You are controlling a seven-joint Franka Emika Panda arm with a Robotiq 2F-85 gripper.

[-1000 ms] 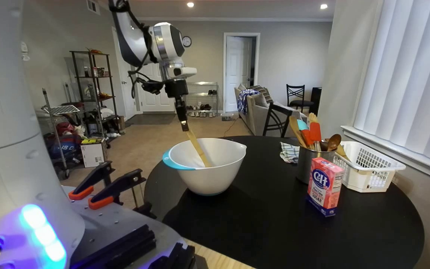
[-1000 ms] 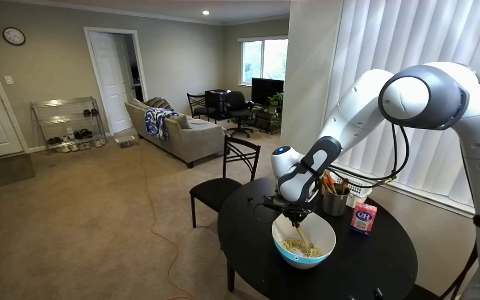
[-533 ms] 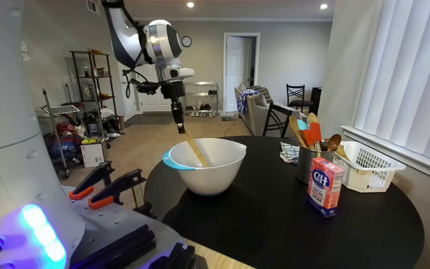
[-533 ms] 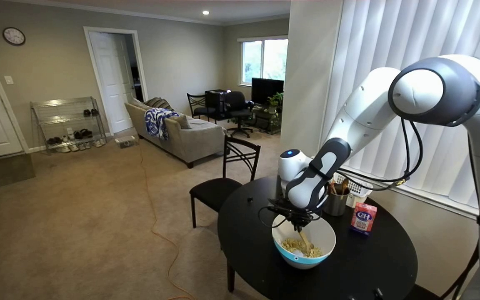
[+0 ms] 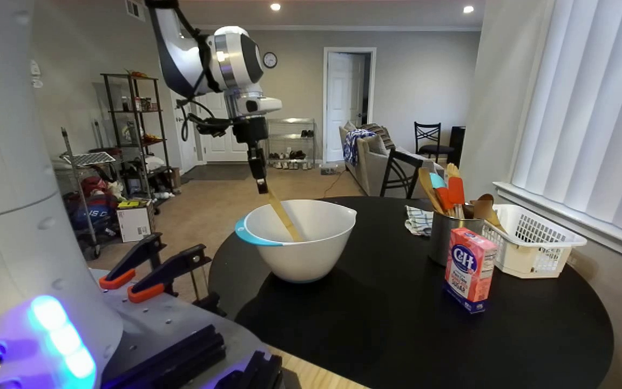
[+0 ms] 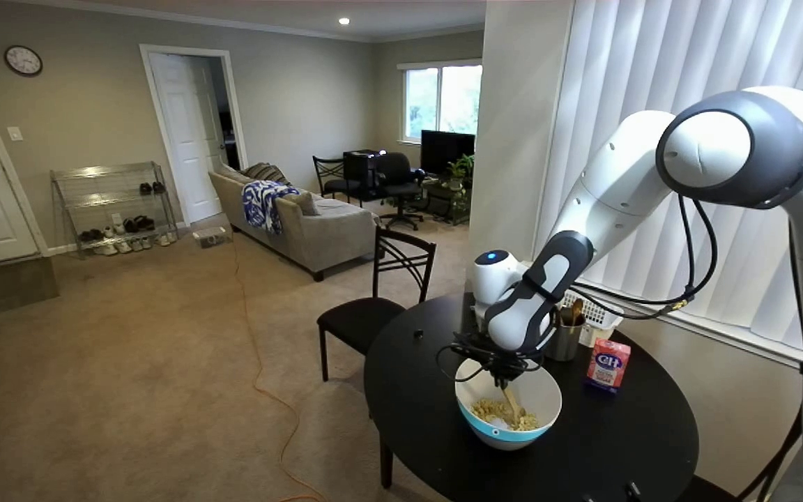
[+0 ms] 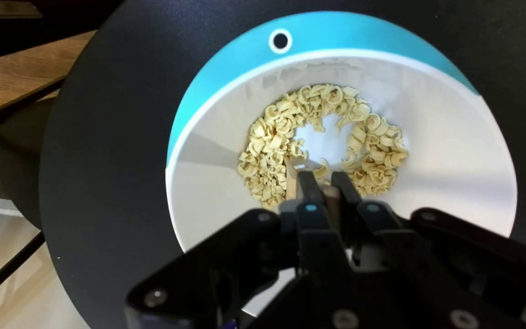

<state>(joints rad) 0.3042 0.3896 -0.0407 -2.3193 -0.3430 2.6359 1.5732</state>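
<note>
In an exterior view, at the far left, stood the white robot base (image 5: pixel 19 259) w/ bluish lights (image 5: pixel 65 339) at its lower part; beside it were two black clamps (image 5: pixel 181 267) w/ orange tips; behind these, on the carpet floor (image 5: pixel 197 202), a white carton (image 5: pixel 135 222) was placed; more to the right, the gripper (image 5: pixel 262 185) pointed downward, and it was closed on the upper part of a wooden utensil (image 5: pixel 285 217); the wrist view showed its handle betw. the two fingers (image 7: pixel 310 187); this utensil was tilted, w/ its lower end inside the white bowl (image 5: pixel 303 260), which had a turquoise band; the bowl stood upright on the round black counter (image 5: pixel 397 324), and on its bottom lay small pasta pieces (image 7: pixel 267 141), pale and curled, approx. in a ring around a bare white patch; the utensil reached down among them, but its very tip could not be seen clearly; to the right of the bowl, well apart, there was a checked cloth (image 5: pixel 419 220), and near it a metal pot (image 5: pixel 438 243) w/ wooden, red and light-blue kitchen tools (image 5: pixel 455 190) standing inside; just in front of the pot stood upright a pink C&H sugar box (image 5: pixel 467 270); a bit further right, beside the pot, was the white plastic basket (image 5: pixel 538 263), w/ small openings in its walls; at the far right, tall white blinds (image 5: pixel 597 108) hung down.
</note>
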